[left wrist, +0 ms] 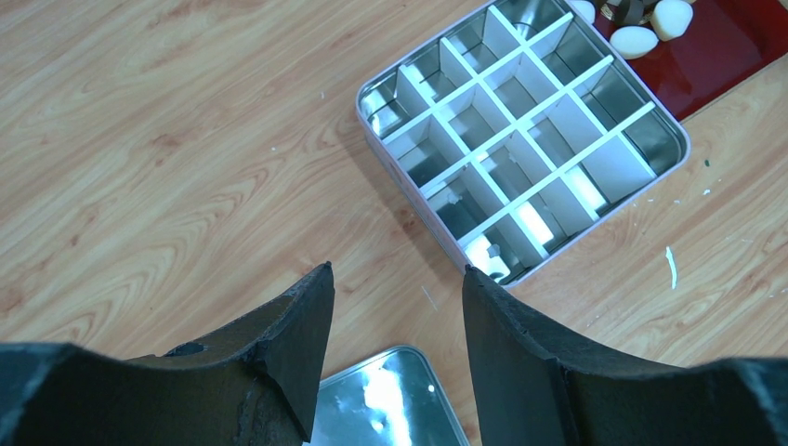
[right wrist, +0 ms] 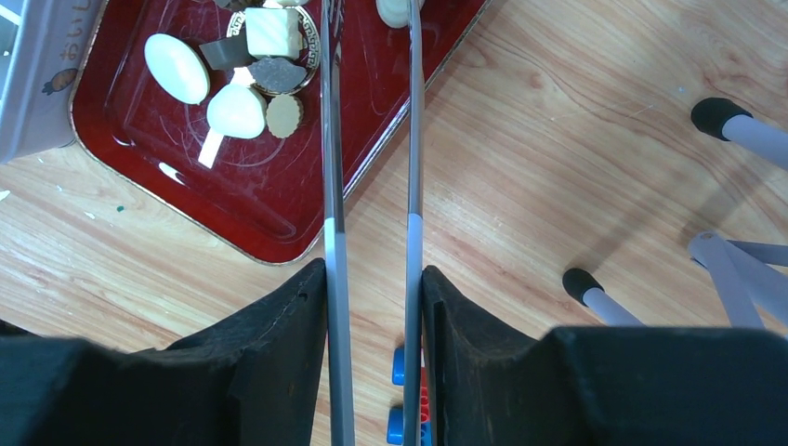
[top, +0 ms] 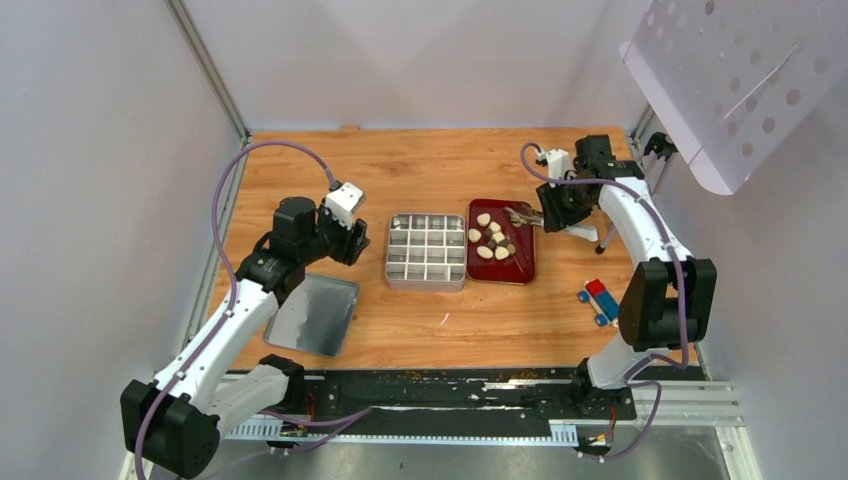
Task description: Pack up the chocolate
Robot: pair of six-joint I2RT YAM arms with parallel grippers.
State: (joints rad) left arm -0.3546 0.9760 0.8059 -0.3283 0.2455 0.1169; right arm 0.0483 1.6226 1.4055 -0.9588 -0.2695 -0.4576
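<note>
Your right gripper point(right wrist: 372, 279) is clamping the metal tongs point(right wrist: 330, 139), whose tips are reaching over the red tray point(right wrist: 242, 209) where the chocolate point(right wrist: 177, 68) is lying, just beside the divided tin point(left wrist: 505, 133). Your left gripper point(left wrist: 398, 279) is hovering near that tin with its jaws spread apart, holding nothing

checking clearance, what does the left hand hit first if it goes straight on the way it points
Likely the bare table just before the divided tin; depth is unclear, so the left hand might reach the tin's corner.
</note>
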